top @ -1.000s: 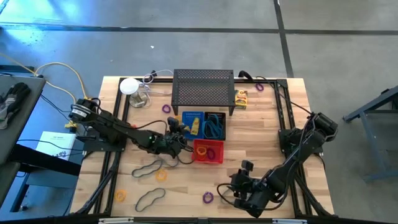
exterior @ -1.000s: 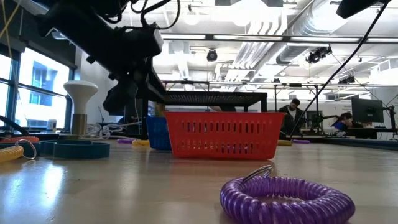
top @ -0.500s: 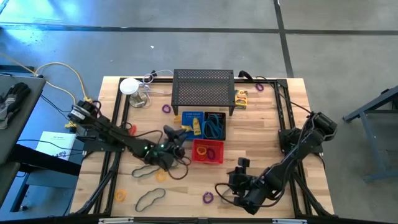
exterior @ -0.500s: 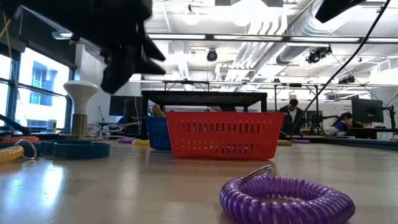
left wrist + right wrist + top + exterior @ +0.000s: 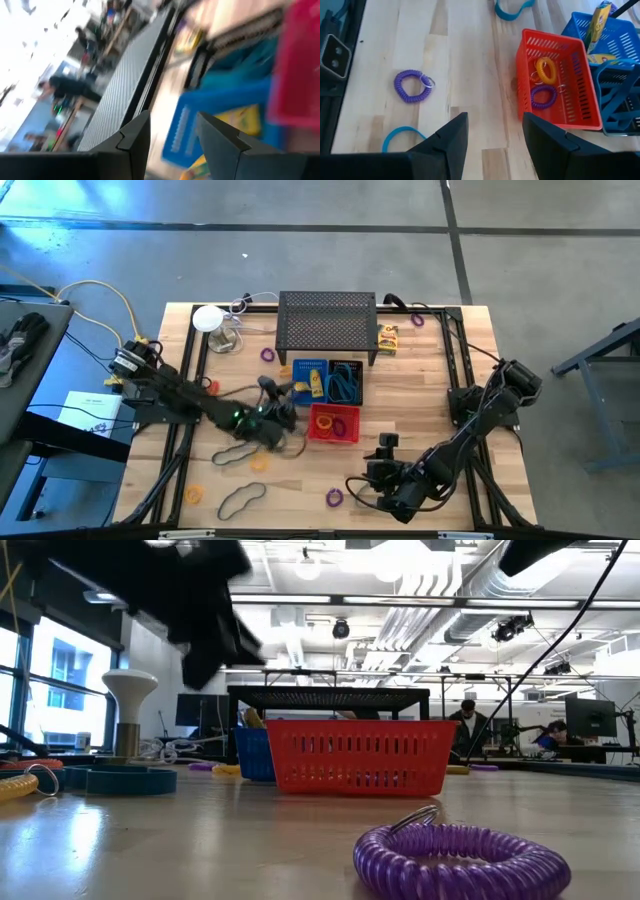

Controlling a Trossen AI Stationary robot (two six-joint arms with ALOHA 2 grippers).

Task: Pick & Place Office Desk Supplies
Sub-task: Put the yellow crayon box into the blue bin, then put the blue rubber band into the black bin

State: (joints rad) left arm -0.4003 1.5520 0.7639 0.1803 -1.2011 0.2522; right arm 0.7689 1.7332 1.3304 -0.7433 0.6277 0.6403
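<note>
A purple coil ring (image 5: 413,85) lies loose on the bench (image 5: 420,395) near its front edge, ahead of the right tool (image 5: 383,468), whose fingers (image 5: 451,134) stand apart with nothing between them. Beside the ring, nearer that tool, part of a bluish cord loop (image 5: 400,136) shows. The red bin (image 5: 555,80) in mid-bench holds a yellow coil ring (image 5: 545,69) and another purple coil ring (image 5: 543,95). Touching its far side, the blue bin (image 5: 310,378) holds a yellow printed box (image 5: 314,384), and the black bin (image 5: 348,381) next to it holds blue looped cords (image 5: 345,388). Behind these stands the black mesh rack (image 5: 327,320), with another little yellow box (image 5: 388,337) at its right end. The left tool (image 5: 272,398) hangs just left of the red bin and close to the blue bin, its fingers (image 5: 135,132) spread and empty. More cord loops (image 5: 241,498) and an orange ring (image 5: 259,462) lie on the left front part of the bench, well apart from the bins
</note>
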